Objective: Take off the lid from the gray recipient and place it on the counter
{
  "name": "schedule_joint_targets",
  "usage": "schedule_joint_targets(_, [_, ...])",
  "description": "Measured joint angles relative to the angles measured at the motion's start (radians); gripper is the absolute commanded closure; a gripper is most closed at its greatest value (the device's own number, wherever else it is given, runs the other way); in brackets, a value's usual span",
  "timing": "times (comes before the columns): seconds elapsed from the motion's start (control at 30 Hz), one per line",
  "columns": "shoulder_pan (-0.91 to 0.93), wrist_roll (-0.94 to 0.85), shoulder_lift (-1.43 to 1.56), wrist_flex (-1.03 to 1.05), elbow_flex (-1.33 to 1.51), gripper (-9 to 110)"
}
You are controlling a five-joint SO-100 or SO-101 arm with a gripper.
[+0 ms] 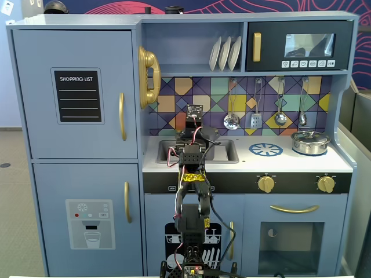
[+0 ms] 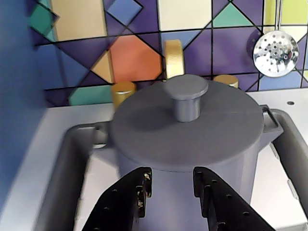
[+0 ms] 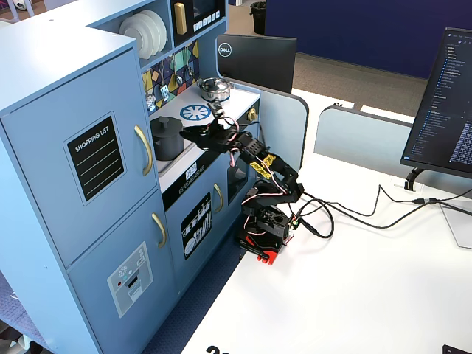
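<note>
Lid (image 2: 187,127) is seen seated flat on the gray recipient (image 2: 192,183), knob (image 2: 186,97) upright at centre; no gap between disc and pot rim is visible in the wrist view.

Largest first: blue toy kitchen (image 1: 75,150) is shown with fridge doors to the left in a fixed view, and the white counter (image 1: 290,162) runs across the middle of it. The counter carries a sink (image 1: 223,152) cut-out on the left and a printed blue burner ring (image 1: 266,149) to the right of it. A small silver pan (image 1: 310,142) with its own shiny lid is set at the far right of the counter, well apart from the sink.

Gray recipient is placed inside the sink basin; one side handle (image 2: 270,120) is seen just above the basin's right edge in the wrist view. In a fixed view the pot (image 3: 167,137) shows as a dark cylinder left of the arm.

Arm (image 1: 191,191) is extended from the table up over the counter edge toward the sink, leaving the pot in sight in that view.

Gripper (image 2: 169,180) is held low against the near wall of the pot, below the lid rim. Its two black fingers (image 2: 126,202) are spread with a clear gap; nothing is pinched. Knob is not contacted.

Slotted ladle (image 2: 275,46) is hung on the tiled backsplash, upper right in the wrist view.
</note>
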Motion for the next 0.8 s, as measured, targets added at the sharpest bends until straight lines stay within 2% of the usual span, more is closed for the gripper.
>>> schedule_joint_targets(0.4, [0.029, -0.009, -0.166, -0.23, -0.011, 91])
schedule_joint_targets(0.8, [0.052, -0.028, -0.282, -0.318, -0.037, 87])
